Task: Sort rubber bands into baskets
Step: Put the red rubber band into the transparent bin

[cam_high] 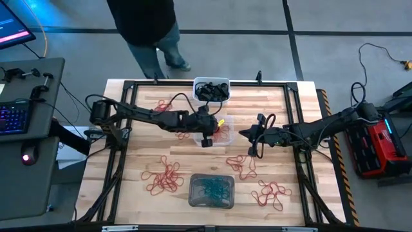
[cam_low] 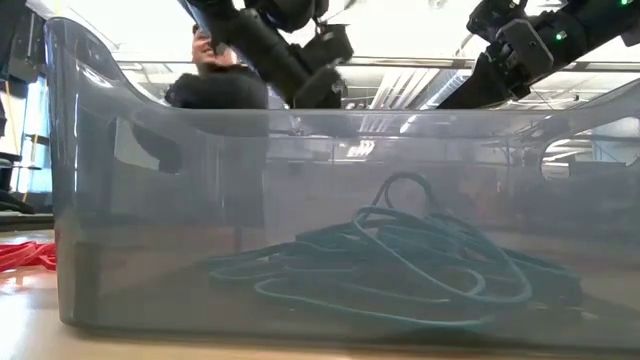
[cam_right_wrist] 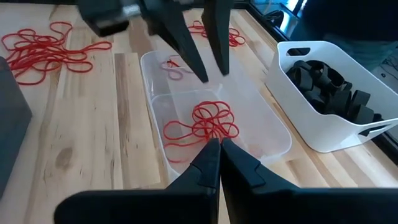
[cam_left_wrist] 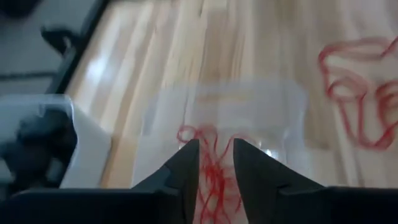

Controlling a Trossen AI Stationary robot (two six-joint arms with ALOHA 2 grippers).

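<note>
Right now your red rubber bands (cam_right_wrist: 202, 124) sit in a tangle on the floor of the clear basket (cam_right_wrist: 273, 134), mid-bench. Left end effector (cam_right_wrist: 206, 59) hangs just above that basket w/ its fingers (cam_left_wrist: 186, 171) parted and nothing between them; in the left wrist view you see the red tangle straight below the gap. So it's released, not gripping.

Next to the clear basket, toward the far edge of the bench, you've got the white basket (cam_high: 211, 82) holding the black bands (cam_right_wrist: 326, 81), piled up. Grey basket (cam_high: 211, 191) is at the near edge, apart from the other two, w/ the teal bands (cam_low: 400, 250) heaped inside; the low view looks right through its wall.

Loose red bands still on the bench: one pile (cam_high: 164, 178) near the grey basket on the left-arm side, a small cluster (cam_high: 241, 164) between the clear and grey baskets, another pile (cam_high: 271, 193) on the right-arm side of the grey basket, and a few (cam_high: 164, 104) at the far side, under the left arm.

Right end effector (cam_high: 243, 133) hovers just beside the clear basket on the right-arm side, pointed at it, fingers (cam_right_wrist: 208, 163) clenched together, empty.

Beyond the far edge of the bench you've got a person (cam_high: 151, 32) standing, dark top, jeans. A desk w/ keyboard (cam_high: 13, 119) sits off the left-arm side.
</note>
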